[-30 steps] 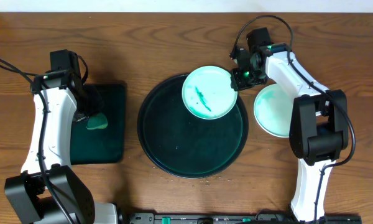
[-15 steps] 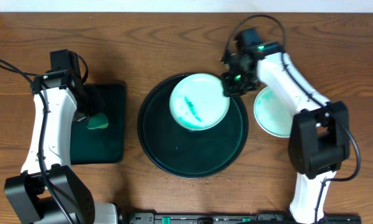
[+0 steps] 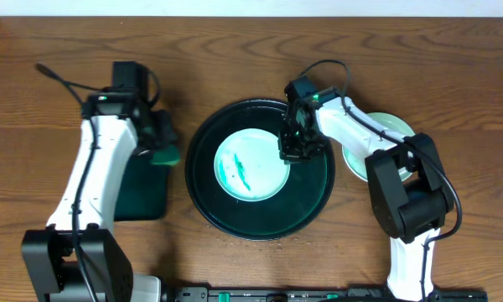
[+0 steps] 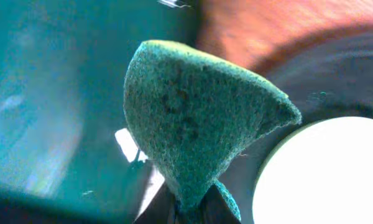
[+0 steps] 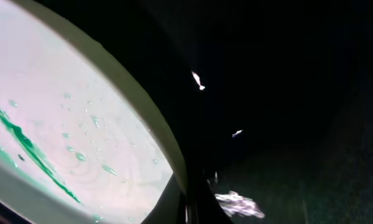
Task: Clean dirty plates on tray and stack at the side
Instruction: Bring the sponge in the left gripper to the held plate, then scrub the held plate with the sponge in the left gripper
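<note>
- Grips the right-hand rim of the smeared plate (image 3: 250,165) in the right tool (image 3: 291,147), jaws closed on the edge.
- Has carried that plate, within the last second, from over the upper right rim of the round tray (image 3: 306,205) down to the tray's middle. Cannot tell whether it rests on the tray floor or hangs just above it.
- Shows teal streaks across the plate's left half, face up and not yet wiped.
- Pinches a green scouring pad (image 4: 193,124) in the left tool (image 3: 163,149), jaws shut on its lower fold.
- Has swung that pad off the rectangular tray (image 3: 138,197) to the round tray's left edge, with the white plate now showing in the left wrist view.
- Leaves a pale-mint plate (image 3: 390,126) where it was, on the counter (image 3: 235,50) just right of the round tray and partly under the right arm.
- Points, as a judgement, to scrubbing about to start, with the plate steadied and the pad near but apart from it. Stacking comes after.
</note>
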Controlling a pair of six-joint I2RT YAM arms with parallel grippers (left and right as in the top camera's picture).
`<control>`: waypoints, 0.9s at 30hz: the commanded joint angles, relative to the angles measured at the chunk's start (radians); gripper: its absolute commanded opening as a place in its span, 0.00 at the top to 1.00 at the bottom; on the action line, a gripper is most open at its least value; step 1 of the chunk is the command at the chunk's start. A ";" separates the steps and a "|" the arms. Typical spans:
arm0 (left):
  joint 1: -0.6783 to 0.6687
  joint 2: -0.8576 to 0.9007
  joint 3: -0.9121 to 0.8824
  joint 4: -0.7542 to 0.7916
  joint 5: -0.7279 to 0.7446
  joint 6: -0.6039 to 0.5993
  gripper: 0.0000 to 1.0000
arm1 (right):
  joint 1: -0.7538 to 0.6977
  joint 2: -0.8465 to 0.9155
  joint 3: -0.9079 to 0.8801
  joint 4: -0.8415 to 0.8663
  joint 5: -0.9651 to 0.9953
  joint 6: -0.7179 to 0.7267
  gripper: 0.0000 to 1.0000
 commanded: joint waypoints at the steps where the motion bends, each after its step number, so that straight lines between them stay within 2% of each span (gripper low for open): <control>1: -0.089 0.023 -0.019 0.055 0.086 -0.038 0.93 | -0.013 0.010 -0.018 0.013 0.019 0.048 0.99; 10: -0.278 0.214 -0.019 0.143 0.123 -0.066 0.93 | -0.010 0.010 -0.019 0.016 0.019 0.036 0.99; 20: -0.344 0.357 -0.019 0.110 0.150 -0.089 0.93 | -0.010 0.010 -0.019 0.017 0.019 0.035 0.99; 22: -0.362 0.357 -0.019 0.105 0.240 -0.029 0.93 | -0.010 0.010 -0.019 0.017 0.019 0.032 0.99; 25: -0.398 0.357 -0.019 0.114 0.457 0.138 0.93 | -0.010 0.010 -0.019 0.018 0.019 0.032 0.99; 27: -0.424 0.357 -0.020 0.113 0.544 0.222 0.93 | -0.010 0.010 -0.019 0.019 0.019 0.032 0.99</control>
